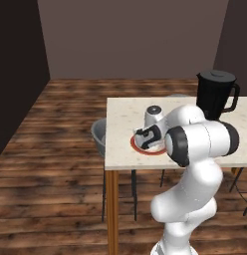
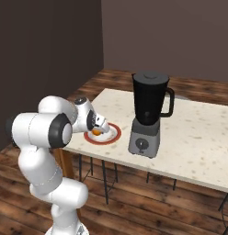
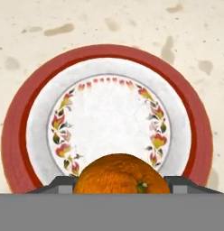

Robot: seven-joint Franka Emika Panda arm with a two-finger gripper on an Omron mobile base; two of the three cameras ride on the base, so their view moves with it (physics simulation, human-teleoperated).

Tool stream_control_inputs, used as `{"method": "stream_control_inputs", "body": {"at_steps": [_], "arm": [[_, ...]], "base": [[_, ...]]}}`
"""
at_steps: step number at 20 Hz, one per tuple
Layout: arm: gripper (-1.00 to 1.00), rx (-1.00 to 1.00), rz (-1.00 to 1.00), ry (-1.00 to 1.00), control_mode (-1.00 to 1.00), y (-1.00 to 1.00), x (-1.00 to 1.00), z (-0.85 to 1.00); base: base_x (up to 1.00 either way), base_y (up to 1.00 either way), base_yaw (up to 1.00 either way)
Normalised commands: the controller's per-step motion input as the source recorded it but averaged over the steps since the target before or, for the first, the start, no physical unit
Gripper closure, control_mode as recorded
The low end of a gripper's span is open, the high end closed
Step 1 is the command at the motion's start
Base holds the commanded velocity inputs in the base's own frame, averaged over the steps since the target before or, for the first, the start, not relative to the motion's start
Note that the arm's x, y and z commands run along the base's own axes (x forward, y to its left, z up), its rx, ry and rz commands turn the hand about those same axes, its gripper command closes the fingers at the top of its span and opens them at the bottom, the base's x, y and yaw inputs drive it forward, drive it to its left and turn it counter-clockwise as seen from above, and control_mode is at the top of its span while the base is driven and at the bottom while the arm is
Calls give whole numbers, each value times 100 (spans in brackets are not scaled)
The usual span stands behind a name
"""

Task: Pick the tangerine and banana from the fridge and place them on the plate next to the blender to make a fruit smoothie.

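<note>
My gripper [image 3: 121, 187] is shut on the tangerine [image 3: 120, 175], a round bright-orange fruit held between both fingers. It hangs just over the near part of the plate [image 3: 23, 117], which has a red rim and a pale flowered centre. In the right base view the tangerine [image 2: 96, 132] sits under the hand at the left part of the plate [image 2: 112, 136]. The blender [image 2: 148, 110], with its black jar and grey base, stands right of the plate. From the left base view the gripper [image 1: 145, 137] covers much of the plate [image 1: 147, 151], with the blender [image 1: 216, 94] behind. Banana and fridge are out of view.
The plate and blender stand on a pale speckled table [image 1: 125, 112] with wooden legs. A grey round stool seat [image 1: 99, 134] is tucked at the table's left edge. Dark wooden floor [image 1: 56, 174] surrounds the table.
</note>
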Motion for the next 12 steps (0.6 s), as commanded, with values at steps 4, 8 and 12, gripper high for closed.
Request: {"method": "stream_control_inputs", "body": {"at_steps": [4,8,12], "arm": [[100,0,0,3,-100,0,25,-41],[-100,0,0,1,-100,0,12,-40],[-100,0,0,0,-100,0,3,-12]], "base": [[0,0,0],[0,0,0],[0,0,0]]}}
